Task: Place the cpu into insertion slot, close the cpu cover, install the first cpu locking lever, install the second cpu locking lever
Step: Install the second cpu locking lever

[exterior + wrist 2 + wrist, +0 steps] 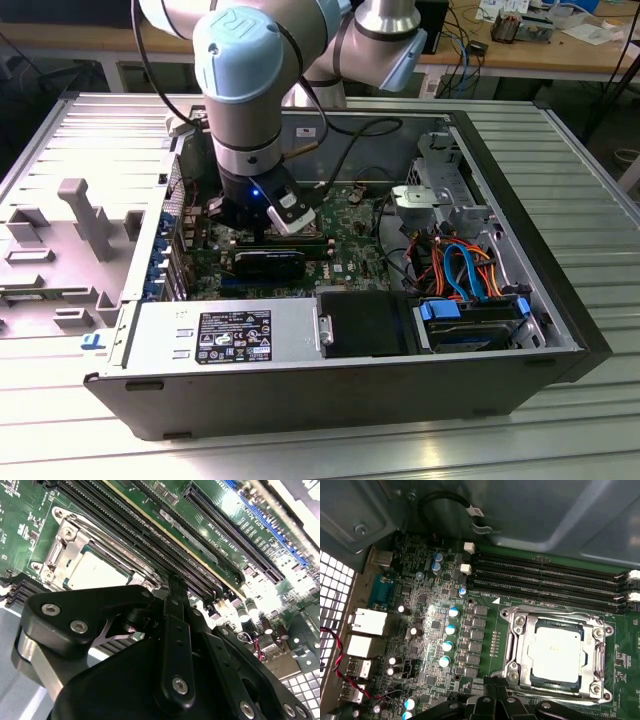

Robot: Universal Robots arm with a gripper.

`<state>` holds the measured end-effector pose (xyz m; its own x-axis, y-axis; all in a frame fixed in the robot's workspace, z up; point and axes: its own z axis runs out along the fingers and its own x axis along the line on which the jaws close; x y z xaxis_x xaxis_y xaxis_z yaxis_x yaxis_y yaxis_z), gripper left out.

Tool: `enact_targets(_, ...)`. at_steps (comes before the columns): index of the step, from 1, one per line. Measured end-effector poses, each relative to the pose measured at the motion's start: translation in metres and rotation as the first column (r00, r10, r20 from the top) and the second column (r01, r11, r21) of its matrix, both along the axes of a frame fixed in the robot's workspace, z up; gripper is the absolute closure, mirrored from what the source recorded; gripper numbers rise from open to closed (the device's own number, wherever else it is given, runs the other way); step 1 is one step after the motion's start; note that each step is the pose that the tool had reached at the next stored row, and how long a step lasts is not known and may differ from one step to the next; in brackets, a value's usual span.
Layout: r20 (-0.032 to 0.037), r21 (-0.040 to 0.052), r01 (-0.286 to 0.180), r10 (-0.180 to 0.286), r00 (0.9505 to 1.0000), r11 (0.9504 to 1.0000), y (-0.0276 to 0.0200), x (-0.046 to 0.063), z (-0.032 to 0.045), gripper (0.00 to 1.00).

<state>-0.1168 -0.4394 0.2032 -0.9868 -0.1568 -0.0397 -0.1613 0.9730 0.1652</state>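
The cpu (555, 650) lies flat in the insertion slot (516, 621), its silver-grey top showing through the window of the cpu cover (520, 652). The cover lies down over it. Thin metal levers lie low along two sides of the frame; I cannot tell if they are latched. My gripper (495, 692) is shut with nothing in it, its tip just beside one edge of the socket. In the second wrist view the gripper (173, 587) points down close to the cpu (95, 572). In the exterior view the gripper (262, 228) hangs low inside the case and the arm hides the socket.
Long black memory slots (545, 575) run along one side of the socket, with capacitors (451, 630) on another. The open case holds a power supply (220, 335), a drive cage (440, 200) and bundled cables (465, 265). A grey fixture (90, 215) stands at the exterior view's left.
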Motion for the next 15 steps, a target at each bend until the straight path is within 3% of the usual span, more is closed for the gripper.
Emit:
enact_targets(3, 0.0001, 0.0001, 0.000, 0.000, 1.0000, 1.0000, 0.0028, 0.0001, -0.0001, 0.89)
enact_targets(15, 0.0002, 0.0069, 0.000, 0.000, 1.0000, 1.0000, 0.0014, 0.0001, -0.0016, 0.89)
